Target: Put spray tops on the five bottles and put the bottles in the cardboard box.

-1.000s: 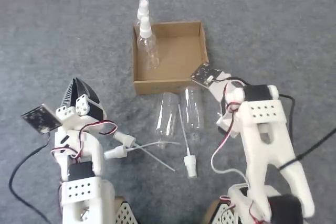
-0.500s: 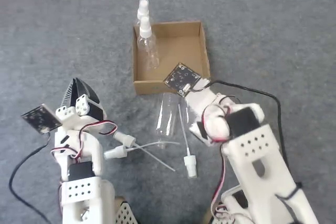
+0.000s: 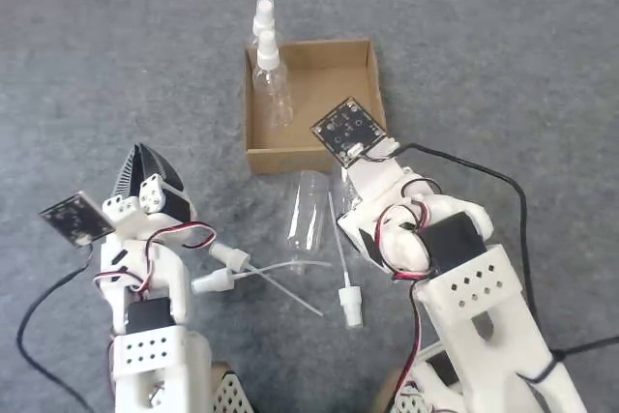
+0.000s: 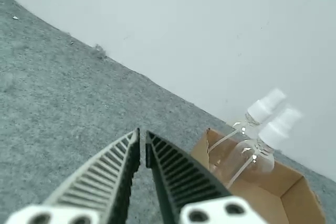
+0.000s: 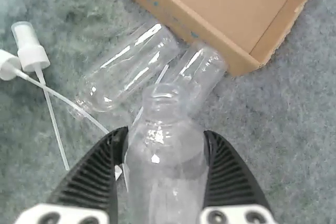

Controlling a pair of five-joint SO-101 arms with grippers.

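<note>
Presently clamping an uncapped bottle (image 5: 165,177) in the right gripper (image 5: 164,134), neck aimed at the cardboard box (image 3: 314,158) by the tabletop's far edge; wants a spray top (image 3: 351,305), lying leftward between the arms; with left gripper (image 4: 142,136) pinched shut, empty.

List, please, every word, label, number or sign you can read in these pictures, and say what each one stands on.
Blue marks on the outer wall of the cardboard box: too blurred to read.
Clear bottles and spray tops: no label visible.
No legible text anywhere.
</note>
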